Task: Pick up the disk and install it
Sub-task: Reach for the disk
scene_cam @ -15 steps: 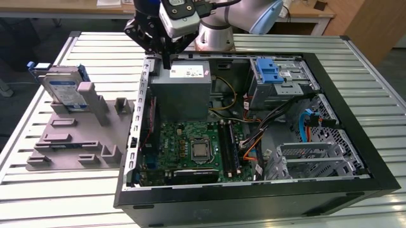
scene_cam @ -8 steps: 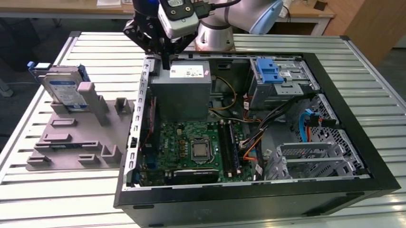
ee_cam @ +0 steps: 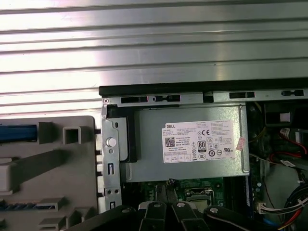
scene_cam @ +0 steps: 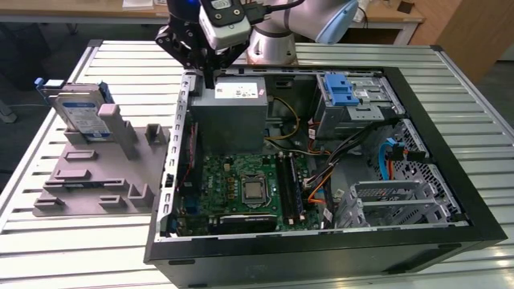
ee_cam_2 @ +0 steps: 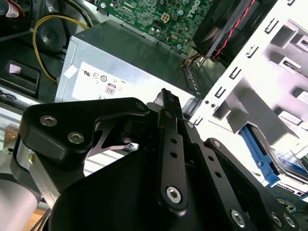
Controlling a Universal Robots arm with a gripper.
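The disk [scene_cam: 80,114] stands on edge in a grey fixture [scene_cam: 88,174] on the exterior view's left, its blue-and-white label facing out and blue rails on its edges. One blue edge of the disk [ee_cam: 17,132] shows in the first wrist view, and a blue rail of the disk [ee_cam_2: 257,151] in the second wrist view. My gripper [scene_cam: 210,81] hangs over the far left corner of the open computer case [scene_cam: 449,198], above the grey power supply [scene_cam: 229,120]. Its black fingers are shut with nothing between them, as seen on the gripper [ee_cam_2: 167,96] in the second wrist view and the gripper [ee_cam: 167,185] in the first.
Inside the case lie the green motherboard [scene_cam: 241,186], loose cables [scene_cam: 321,174], a drive cage with a blue latch [scene_cam: 341,90] and a metal drive bay [scene_cam: 393,201]. The slatted metal table [scene_cam: 72,241] surrounds the case and fixture.
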